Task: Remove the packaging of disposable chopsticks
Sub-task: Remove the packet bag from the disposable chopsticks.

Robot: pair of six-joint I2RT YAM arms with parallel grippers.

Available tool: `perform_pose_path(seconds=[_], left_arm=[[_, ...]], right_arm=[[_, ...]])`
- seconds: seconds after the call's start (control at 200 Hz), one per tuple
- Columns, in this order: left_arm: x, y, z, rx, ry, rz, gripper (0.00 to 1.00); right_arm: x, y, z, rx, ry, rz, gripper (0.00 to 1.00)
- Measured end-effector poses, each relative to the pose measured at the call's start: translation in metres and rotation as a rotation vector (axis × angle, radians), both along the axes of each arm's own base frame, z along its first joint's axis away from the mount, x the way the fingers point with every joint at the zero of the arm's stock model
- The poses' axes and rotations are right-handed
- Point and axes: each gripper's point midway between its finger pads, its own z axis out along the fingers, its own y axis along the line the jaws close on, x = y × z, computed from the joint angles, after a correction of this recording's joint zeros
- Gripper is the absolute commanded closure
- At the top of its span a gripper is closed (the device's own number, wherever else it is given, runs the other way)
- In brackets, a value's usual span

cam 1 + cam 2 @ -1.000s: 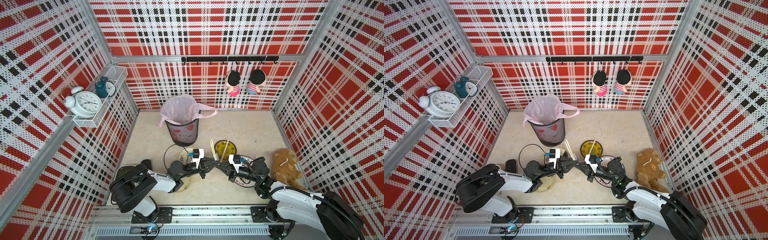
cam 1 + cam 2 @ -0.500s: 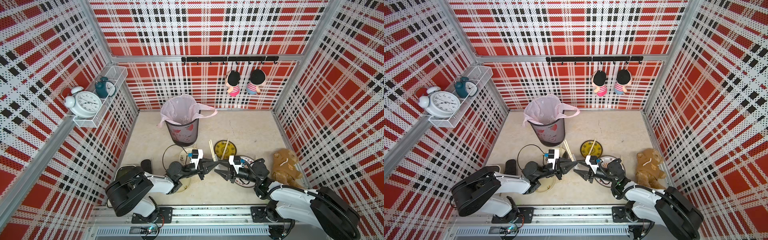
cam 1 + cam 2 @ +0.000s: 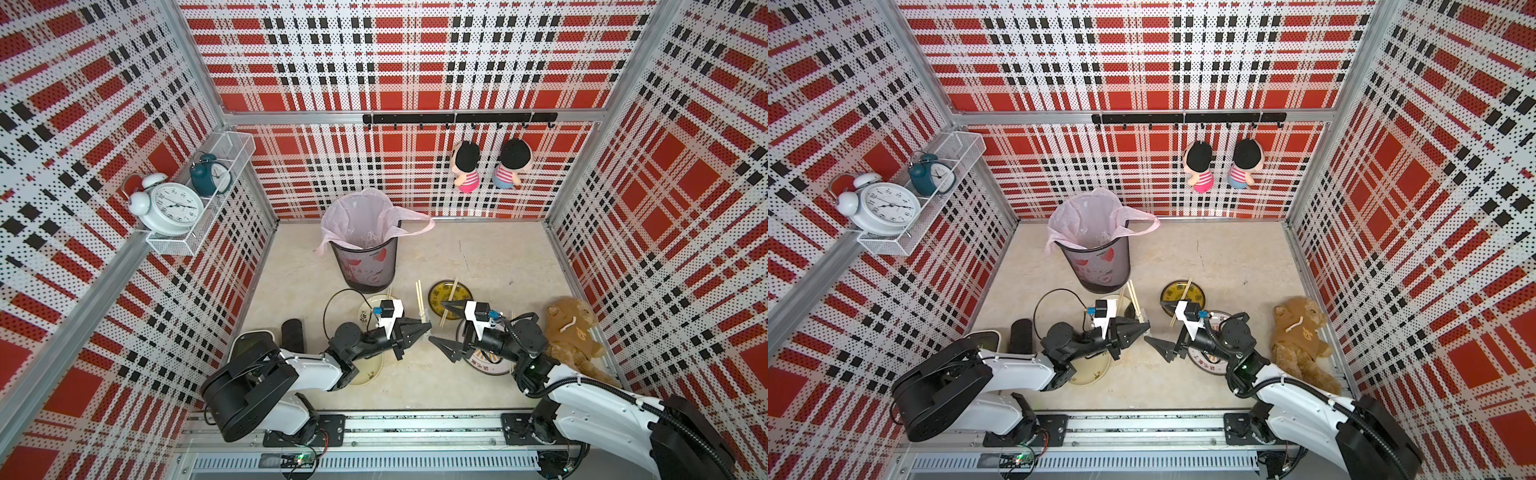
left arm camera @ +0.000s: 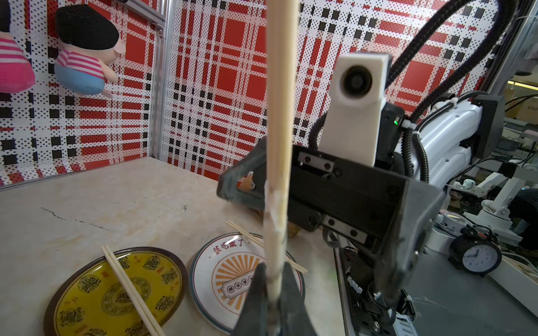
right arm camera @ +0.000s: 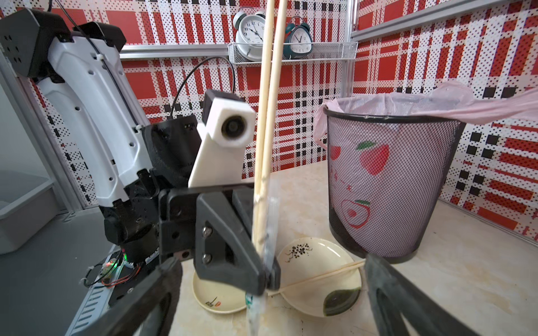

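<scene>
Plaid walls (image 3: 415,62) ring the beige tabletop (image 3: 478,257) as the left gripper (image 3: 426,328) pinches a chopstick pair (image 5: 266,131) upright, clear sleeve (image 5: 254,311) dangling below its jaws, seemingly offered to the right gripper (image 3: 436,323), gaping wide opposite.

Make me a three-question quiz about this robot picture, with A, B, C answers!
1. Where is the brown teddy? A in the bin; B lying on the table; C hanging from the hooks.
2. How many clocks stand on the wire shelf? A one; B two; C four.
3. The right tool is: A wide open; B shut on a plate; C shut on the teddy.
Answers: 1 B, it lies on the table. 2 B, one white clock, one teal clock. 3 A, its jaws stand far apart, empty.
</scene>
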Motion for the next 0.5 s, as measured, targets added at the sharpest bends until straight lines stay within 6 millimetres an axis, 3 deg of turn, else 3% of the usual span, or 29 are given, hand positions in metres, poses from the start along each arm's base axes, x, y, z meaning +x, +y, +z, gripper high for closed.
perform_pose_path(seconds=[0.1,0.185,0.496], left_arm=[[0.000,-0.001,-0.007,0.025,0.004,-0.002,1.00],[-0.002,-0.002,-0.012,0.048,0.007,-0.013,1.00],[-0.008,-0.005,-0.023,0.088,0.016,-0.057,1.00]], right_arm=[[0.004,0.006,0.020,0.011,-0.017,0.012,0.04],[0.006,0.011,0.027,0.001,-0.014,0.031,0.15],[0.011,0.027,0.011,-0.070,0.053,0.085,0.61]])
